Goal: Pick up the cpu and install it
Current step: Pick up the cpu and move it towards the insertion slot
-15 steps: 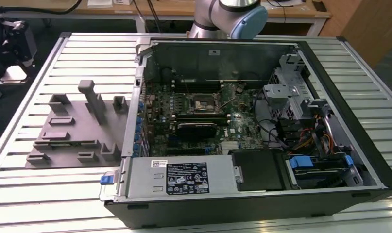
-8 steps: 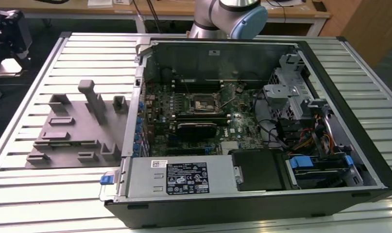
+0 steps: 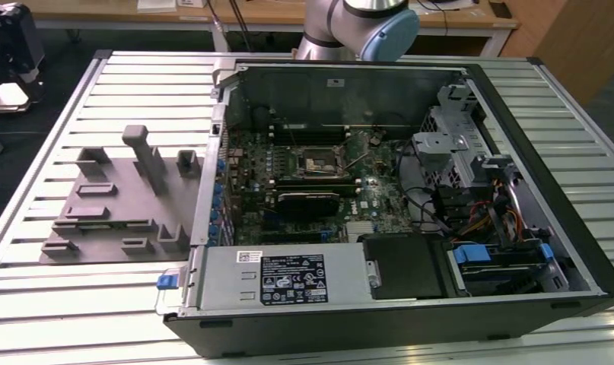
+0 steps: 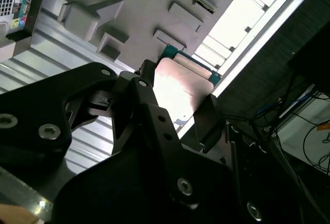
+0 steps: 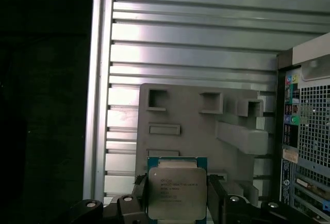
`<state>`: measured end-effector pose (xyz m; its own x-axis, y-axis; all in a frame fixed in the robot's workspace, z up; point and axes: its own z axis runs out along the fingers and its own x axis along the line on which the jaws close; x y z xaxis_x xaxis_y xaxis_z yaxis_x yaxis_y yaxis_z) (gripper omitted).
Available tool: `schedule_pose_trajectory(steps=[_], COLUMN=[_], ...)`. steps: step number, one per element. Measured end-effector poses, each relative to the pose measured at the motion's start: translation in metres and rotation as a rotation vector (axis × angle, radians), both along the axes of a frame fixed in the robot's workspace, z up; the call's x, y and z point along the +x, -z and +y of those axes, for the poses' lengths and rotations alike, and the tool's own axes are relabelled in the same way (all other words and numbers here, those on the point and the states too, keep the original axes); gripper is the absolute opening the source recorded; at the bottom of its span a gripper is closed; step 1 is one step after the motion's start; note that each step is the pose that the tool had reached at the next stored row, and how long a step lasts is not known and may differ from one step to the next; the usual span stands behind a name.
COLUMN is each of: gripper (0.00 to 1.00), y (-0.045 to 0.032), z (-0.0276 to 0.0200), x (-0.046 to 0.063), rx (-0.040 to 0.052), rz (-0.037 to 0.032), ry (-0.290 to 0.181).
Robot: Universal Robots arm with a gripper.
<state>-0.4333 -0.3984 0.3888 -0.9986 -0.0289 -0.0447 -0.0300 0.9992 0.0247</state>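
The cpu [image 5: 177, 192], a flat square chip with a silver top and a green rim, sits clamped between my gripper's [image 5: 177, 206] two black fingers [image 5: 138, 203]. In the second wrist view the cpu [image 4: 181, 85] shows its silver top, with my gripper [image 4: 178, 102] shut on two opposite edges. It hangs in the air above the grey fixture plate [image 5: 206, 126]. The black socket frame [image 3: 317, 161] lies in the middle of the motherboard inside the open computer case [image 3: 550, 152].
The grey fixture plate [image 3: 114, 205] with raised blocks lies on the slatted metal table [image 3: 84, 304], at the exterior view's left of the case. The arm's body [image 3: 357, 26] rises behind the case. The table edge [image 5: 98, 105] borders dark floor.
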Motion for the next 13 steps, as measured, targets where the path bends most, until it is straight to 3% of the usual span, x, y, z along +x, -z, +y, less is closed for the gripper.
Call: schedule_pose_trajectory(steps=[5,13], gripper=[0.55,0.55], y=[-0.0003,-0.0003], z=[0.0,0.0], x=[0.003,0.017], rx=[-0.0002,-0.0002], rz=[0.0004,0.0004], ry=[0.0,0.0])
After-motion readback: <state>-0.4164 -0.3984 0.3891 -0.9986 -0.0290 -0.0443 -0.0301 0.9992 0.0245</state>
